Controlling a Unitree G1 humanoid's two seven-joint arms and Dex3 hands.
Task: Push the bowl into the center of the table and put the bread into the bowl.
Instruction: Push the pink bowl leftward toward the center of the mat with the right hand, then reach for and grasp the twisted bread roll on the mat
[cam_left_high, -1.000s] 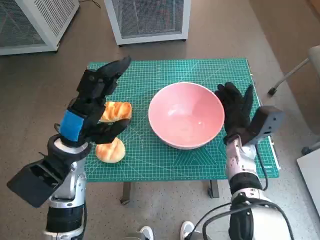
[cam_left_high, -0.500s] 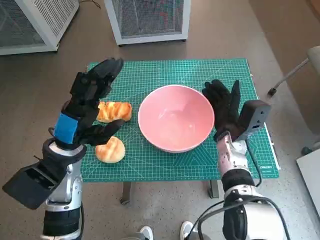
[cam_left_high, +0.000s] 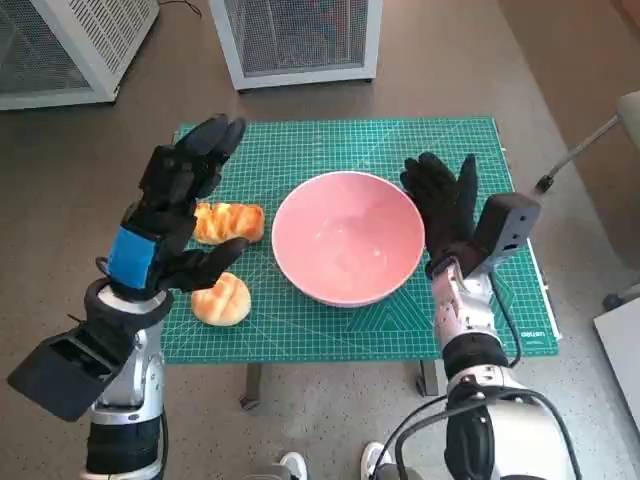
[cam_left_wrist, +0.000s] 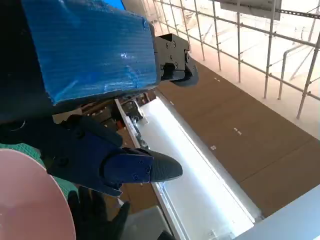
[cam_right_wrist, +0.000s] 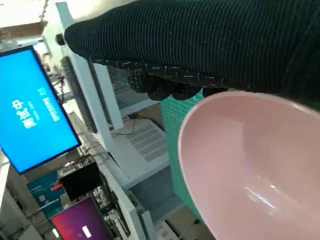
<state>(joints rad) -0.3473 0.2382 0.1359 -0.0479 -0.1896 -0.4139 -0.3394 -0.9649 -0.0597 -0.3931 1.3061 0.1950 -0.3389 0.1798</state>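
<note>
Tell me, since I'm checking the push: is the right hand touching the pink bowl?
Touching. In the head view the right hand lies flat against the bowl rim, with no green mat showing between them.

the bowl (cam_left_high: 347, 236) sits near the middle of the counter (cam_left_high: 330, 140). the right hand (cam_left_high: 444, 208) lies flat against the bowl's right side. two pieces of bread lie left of the bowl: one (cam_left_high: 230, 221) farther back, the other (cam_left_high: 222, 300) nearer the front edge. the left hand (cam_left_high: 175, 205) hangs above them.
</note>
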